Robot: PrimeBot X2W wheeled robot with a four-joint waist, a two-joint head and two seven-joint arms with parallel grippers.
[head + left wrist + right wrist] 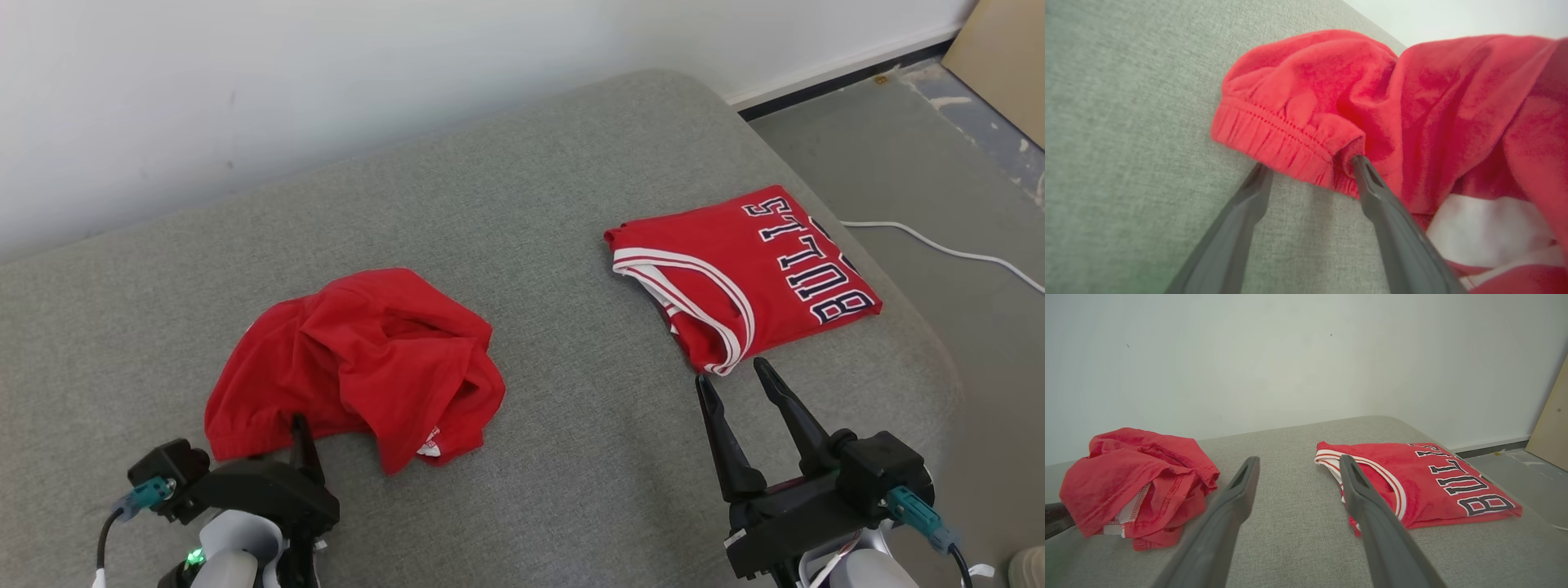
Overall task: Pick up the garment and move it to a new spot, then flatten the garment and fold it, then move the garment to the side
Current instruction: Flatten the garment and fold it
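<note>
The garment (359, 359) is a crumpled red heap with a white inner label, lying on the left of the grey cushion (555, 163). My left gripper (298, 429) is at its near edge, open. In the left wrist view the left gripper (1309, 163) straddles the gathered elastic waistband of the garment (1412, 102), one fingertip (1359, 163) touching a fold. My right gripper (731, 369) is open and empty, its tips just short of a folded red "BULLS" jersey (751, 269). The right wrist view shows the right gripper (1299, 458) between the garment (1135, 473) and the jersey (1425, 482).
The cushion's rounded right edge drops to a grey floor (922, 147) with a white cable (939, 245) on it. A tan board (1004, 57) leans at the far right. A white wall (326, 82) runs behind the cushion.
</note>
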